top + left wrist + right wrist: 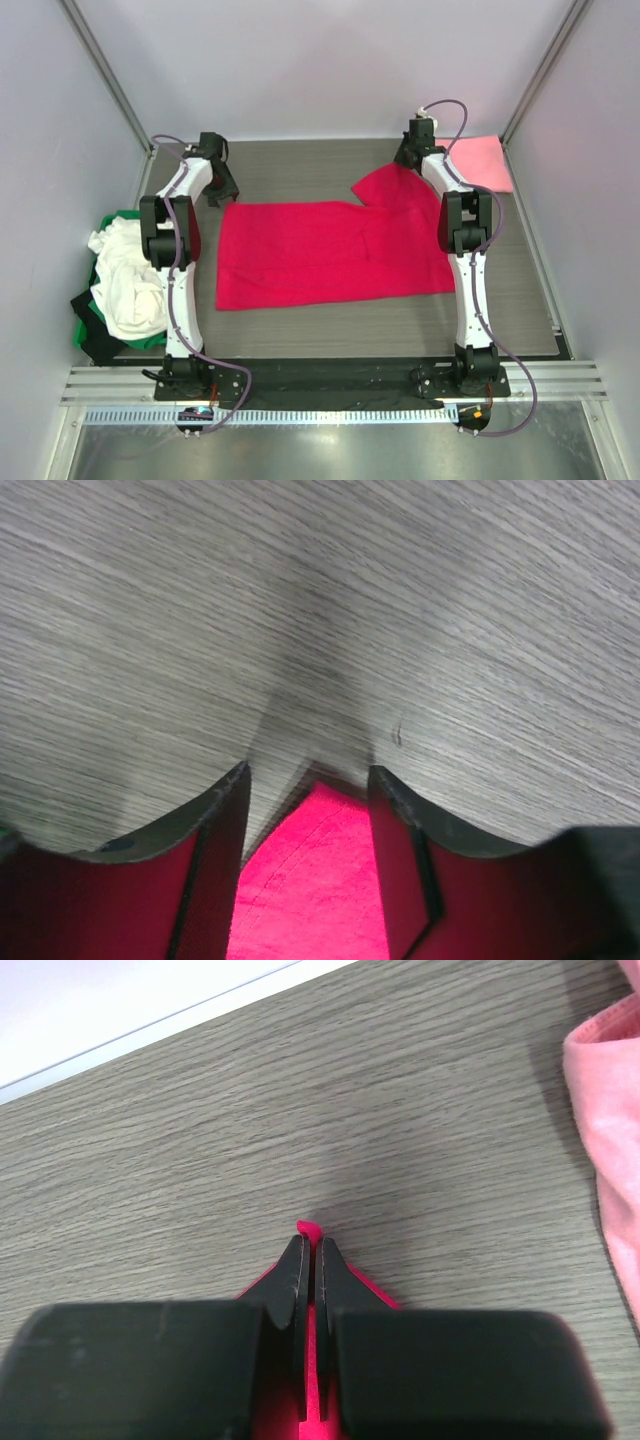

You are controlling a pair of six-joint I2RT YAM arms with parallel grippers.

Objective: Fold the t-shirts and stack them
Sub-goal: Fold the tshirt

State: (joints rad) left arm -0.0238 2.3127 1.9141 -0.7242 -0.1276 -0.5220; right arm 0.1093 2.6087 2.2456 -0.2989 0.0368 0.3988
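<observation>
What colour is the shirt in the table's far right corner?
The shirt is light pink; the top external view shows it best.

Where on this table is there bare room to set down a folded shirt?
Bare: the far strip between the red shirt and the back wall, and the near strip between it and the base plate. Crowded: the pink shirt fills the far right corner; the white shirt is heaped at the left edge.
</observation>
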